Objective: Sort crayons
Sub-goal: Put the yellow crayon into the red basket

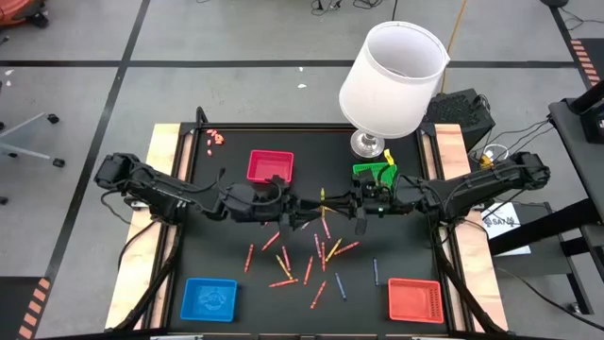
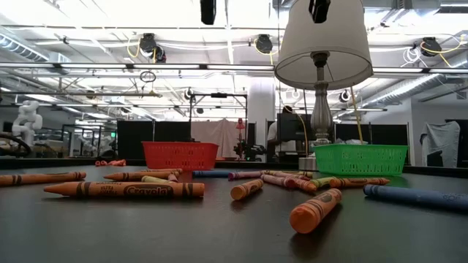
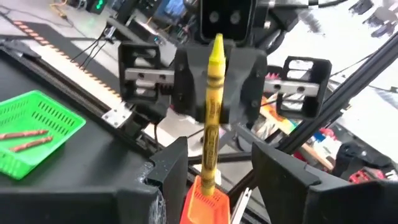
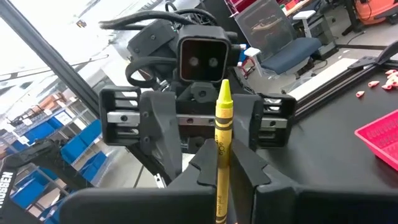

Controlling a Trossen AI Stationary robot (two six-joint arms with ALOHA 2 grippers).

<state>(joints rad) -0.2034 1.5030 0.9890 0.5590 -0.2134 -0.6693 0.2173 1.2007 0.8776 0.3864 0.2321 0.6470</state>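
crayons [image 1: 311, 269] lie scattered over the middle and near part of the black table [image 1: 236, 255], mostly red and orange, with a few yellow and blue ones among them. one yellow crayon [image 4: 221, 140] is off the table, held up in the air over the table's middle, where the two arms meet tip to tip. the right gripper [image 4: 219, 163] has its fingers closed tight on this yellow crayon's lower part, with the pointed tip sticking out toward the other arm. the left gripper [image 3: 214, 163] faces it from the left with its fingers spread wide, one on each side of the same crayon; i cannot tell whether they touch it.

a pink-red tray [image 1: 270, 166] sits at the far middle, a green tray [image 1: 375, 175] at the far right beside the foot of a white lamp [image 1: 392, 77], a blue tray [image 1: 209, 298] at the near left, and a red tray [image 1: 415, 299] at the near right. in the left wrist view the green tray holds two brownish crayons. a few small pink bits [image 1: 215, 139] lie at the far left corner of the table.
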